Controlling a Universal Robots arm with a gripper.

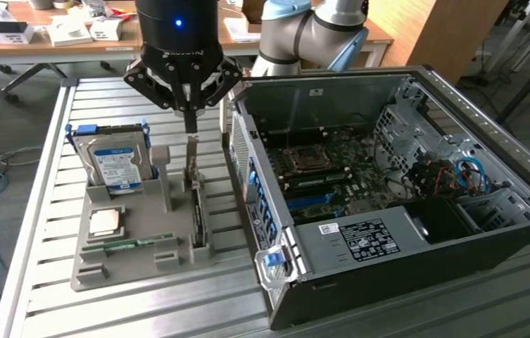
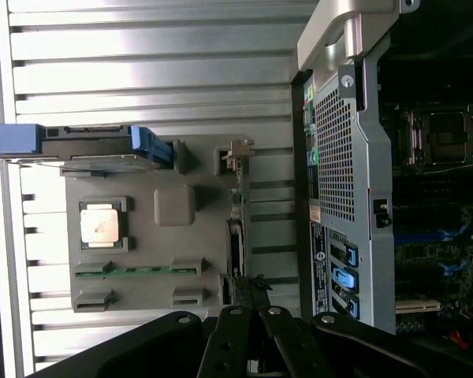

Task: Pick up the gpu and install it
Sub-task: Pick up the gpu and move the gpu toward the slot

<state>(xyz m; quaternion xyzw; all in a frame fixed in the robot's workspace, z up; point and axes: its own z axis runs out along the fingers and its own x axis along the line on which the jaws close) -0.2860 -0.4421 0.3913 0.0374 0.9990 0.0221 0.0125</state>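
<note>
The gpu (image 1: pixel 195 204) is a thin black card standing on edge in a slot of the grey holder (image 1: pixel 133 266). Its silvery bracket is at the far end. My gripper (image 1: pixel 191 129) hangs above that bracket end with its fingers shut together, and I see nothing between them. In the wrist view the gpu (image 2: pixel 236 236) shows edge-on as a dark line in the holder (image 2: pixel 173 209), and my gripper (image 2: pixel 248 287) overlaps the card's other end. The open computer case (image 1: pixel 387 183) lies at the exterior view's right with its motherboard exposed.
The holder also carries a blue-labelled hard drive (image 1: pixel 115 165) standing upright, a CPU (image 1: pixel 105 222) lying flat, and a green RAM stick (image 1: pixel 138 243). Everything rests on a slatted metal table (image 1: pixel 48 176). The case wall (image 2: pixel 347 157) stands close beside the holder.
</note>
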